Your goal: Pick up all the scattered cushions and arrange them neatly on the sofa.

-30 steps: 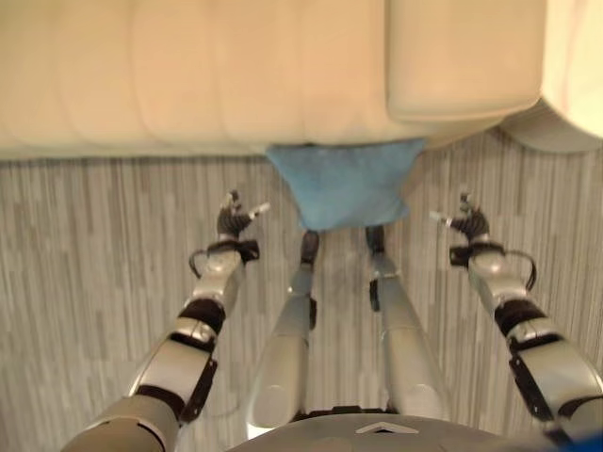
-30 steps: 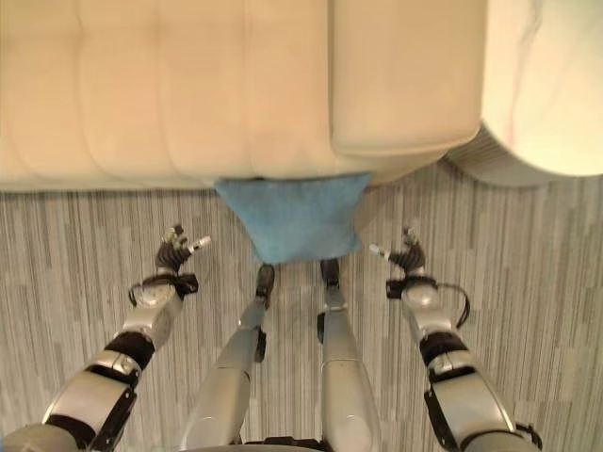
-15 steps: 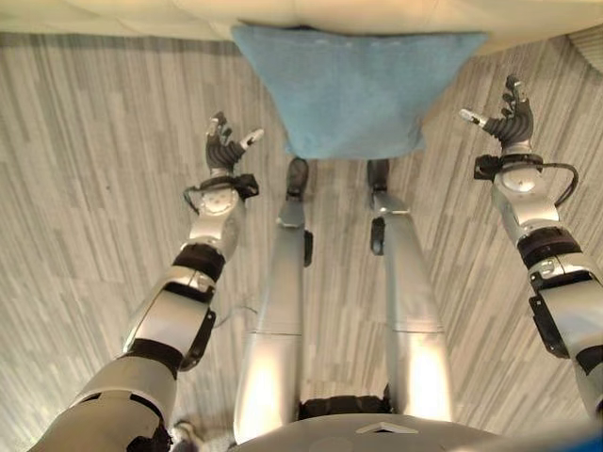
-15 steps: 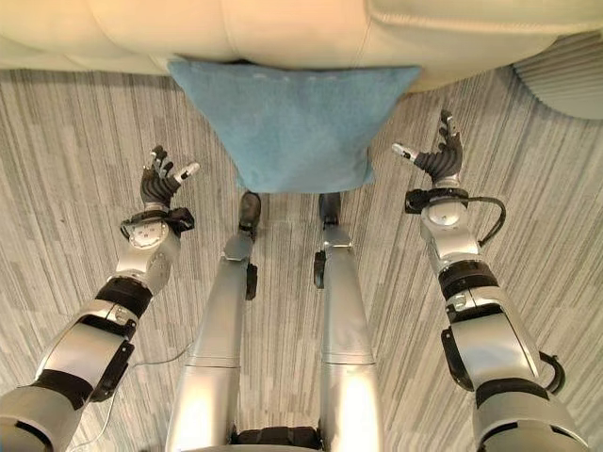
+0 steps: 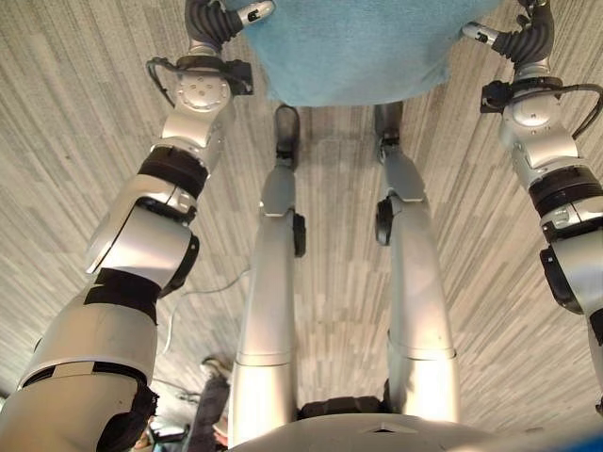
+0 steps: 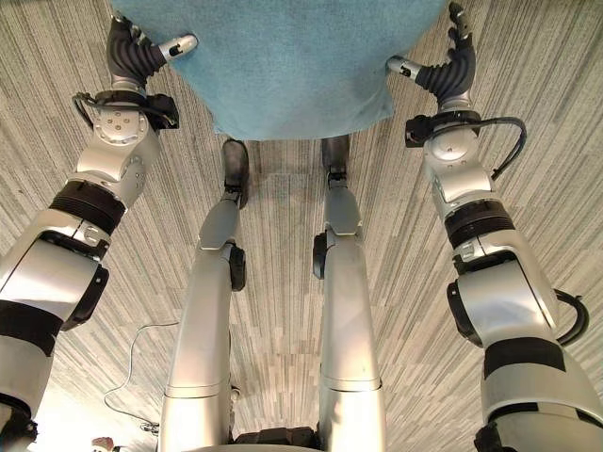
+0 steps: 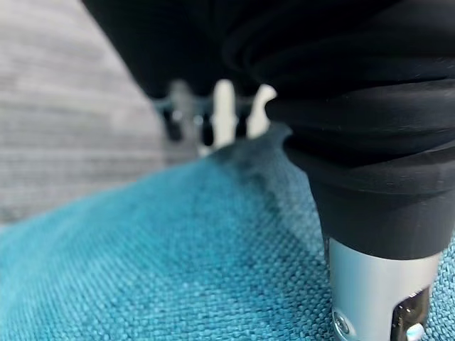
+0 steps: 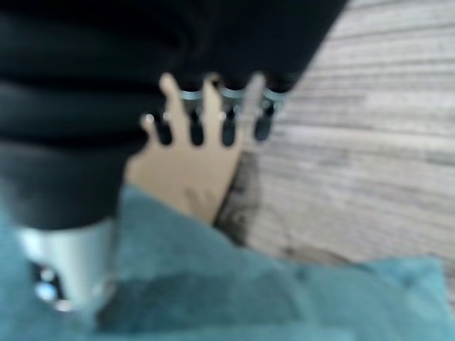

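A blue cushion point(image 6: 283, 56) lies on the grey striped floor straight ahead, its far part cut off by the view's top edge. My left hand point(image 6: 130, 55) is at the cushion's left side, open, with its thumb point(image 6: 179, 44) reaching over the edge. At the right side my right hand point(image 6: 450, 71) is open too, thumb point(image 6: 400, 66) pointing inward at the cushion's edge. In the left wrist view teal fabric point(image 7: 142, 270) spreads under the hand, close below the thumb point(image 7: 377, 291). The right wrist view has the cushion's corner point(image 8: 284, 298) under straight fingers point(image 8: 213, 114).
Grey striped carpet point(image 6: 264, 320) covers the floor all around. A beige piece of the sofa point(image 8: 188, 174) shows just past the right hand's fingers, where the cushion leans against it.
The camera has tilted down, so the sofa has left the top of the eye views. Both arms have reached forward, and the open hands now stand right at the cushion's two sides.
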